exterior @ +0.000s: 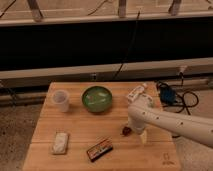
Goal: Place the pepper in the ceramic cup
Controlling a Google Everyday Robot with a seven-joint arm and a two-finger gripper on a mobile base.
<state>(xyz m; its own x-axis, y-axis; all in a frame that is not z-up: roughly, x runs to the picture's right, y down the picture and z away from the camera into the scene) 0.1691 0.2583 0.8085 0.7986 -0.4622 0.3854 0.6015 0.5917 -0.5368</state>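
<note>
Camera view: pepper [126, 131] just beside the spread tool [135, 134], ceramic cup [60, 100] well apart.

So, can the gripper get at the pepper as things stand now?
Probably yes. The gripper hangs right beside the pepper, its jaws open. The packet and the green bowl lie apart from it, so nothing seems to block the way.

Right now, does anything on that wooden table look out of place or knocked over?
Only the white bottle: it seems to lie on its side behind the arm, near the table's far right corner. The gripper sits low beside the pepper; nothing looks spilled.
</note>
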